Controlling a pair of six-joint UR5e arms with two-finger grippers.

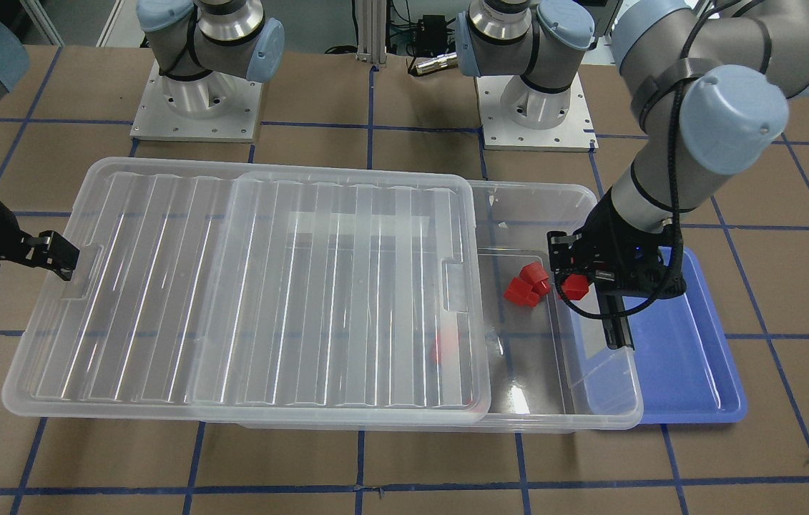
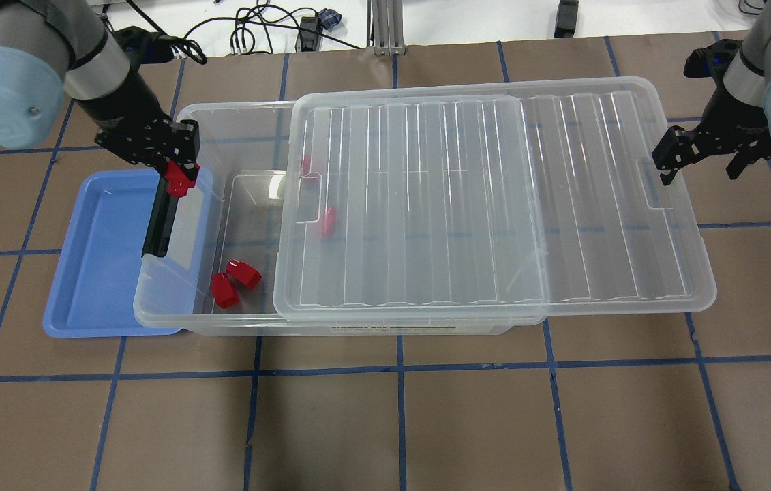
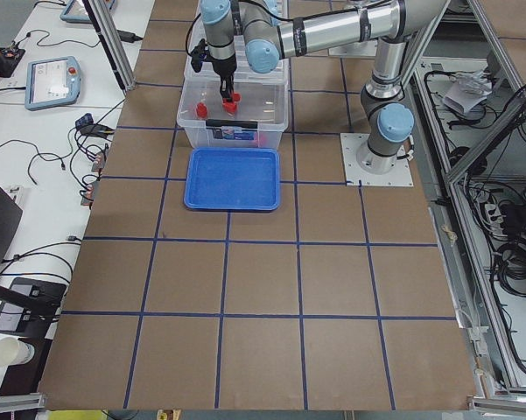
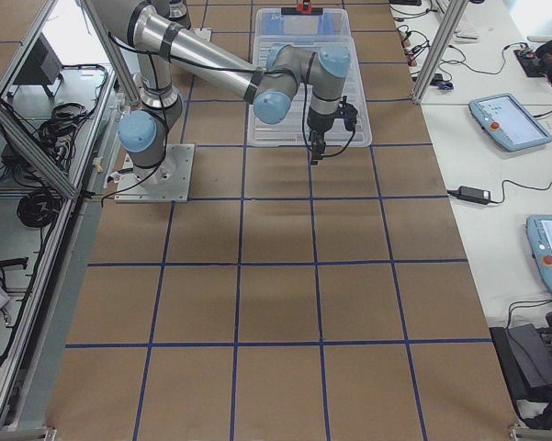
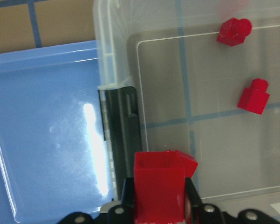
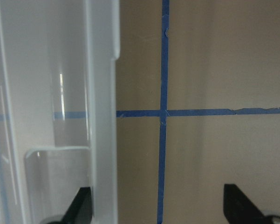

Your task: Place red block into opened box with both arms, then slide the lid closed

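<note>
My left gripper (image 2: 178,174) is shut on a red block (image 2: 182,183) and hangs over the box's short end with the black latch bar (image 2: 159,225). The left wrist view shows this block (image 5: 158,189) between the fingers, just above the box wall. The clear box (image 2: 174,319) is open at that end. Its lid (image 2: 494,204) is slid toward my right side. Two red blocks (image 2: 235,279) lie on the open floor, and two more (image 2: 328,221) show dimly under the lid. My right gripper (image 2: 702,167) stands open at the lid's far handle edge (image 6: 102,116), holding nothing.
A shallow blue tray (image 2: 99,273) lies against the box's latch end, under my left arm. The brown table with blue tape lines (image 2: 399,409) spreads in front of the box. Both arm bases (image 1: 197,107) stand behind the box.
</note>
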